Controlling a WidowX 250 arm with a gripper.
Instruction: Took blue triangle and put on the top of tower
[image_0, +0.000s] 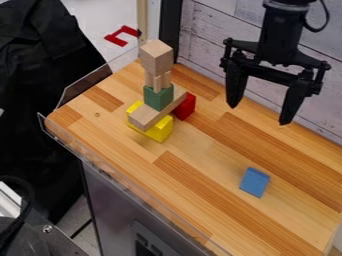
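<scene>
Blue triangle (254, 182) lies below the wide-open, empty gripper (259, 115).

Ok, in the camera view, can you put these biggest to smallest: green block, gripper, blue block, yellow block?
1. Gripper
2. Yellow block, even partly covered
3. Blue block and green block: too alike to rank

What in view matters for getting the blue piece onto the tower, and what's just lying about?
Job:
- blue block, lower right
- block tower, upper left
- open end effector

Just lying about:
- red piece, top left
- black fabric, left
</scene>
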